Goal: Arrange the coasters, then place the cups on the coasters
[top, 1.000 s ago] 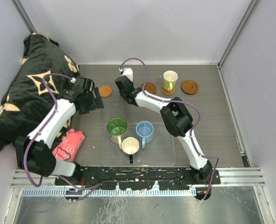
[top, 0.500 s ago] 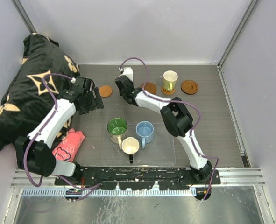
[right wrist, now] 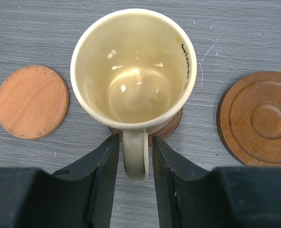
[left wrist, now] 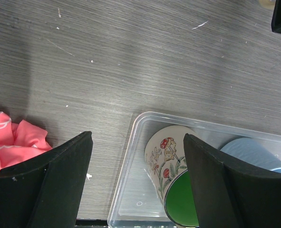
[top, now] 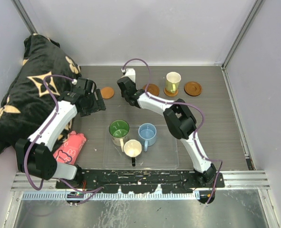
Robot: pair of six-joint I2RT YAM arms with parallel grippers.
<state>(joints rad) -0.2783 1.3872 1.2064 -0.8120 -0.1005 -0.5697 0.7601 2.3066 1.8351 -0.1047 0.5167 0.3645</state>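
While the left arm is waiting: it is rising from the near-left base and leaning toward the far side, wrist pointing down over the tabletop (top: 211, 123) by the left corner of the clear tray (left wrist: 130, 156).
Left gripper (left wrist: 138, 140): standing wide apart with nothing between the fingers, probably readying for a cup from the tray.
Tray cups: the green-inside cup (top: 119, 128), the blue cup (top: 147, 133) and the white cup with a black handle are sitting in the tray, not yet on coasters.
Flat orange coaster (right wrist: 32, 101): lying bare at the left end of the far row, well placed to be taking the next cup.
Cream cup (right wrist: 133, 71): standing upright on a brown coaster (right wrist: 172, 124), only a sliver of which is showing under its base.
Right gripper (right wrist: 134, 140): straddling the cup's handle, fingers slightly parted with a thin gap showing on each side. Working by the handle is leaving the base free to sit centred, and I judge this placement is finishing.
Right arm: stretching from the near-right base, elbow bending over the tray, forearm running far-left to the cream cup.
Rimmed coaster (right wrist: 256, 116): lying bare just right of the cream cup.
Yellow-tan cup (top: 172, 81): sitting on its own coaster (top: 170, 93).
Last coaster (top: 193, 88): lying bare at the right end.
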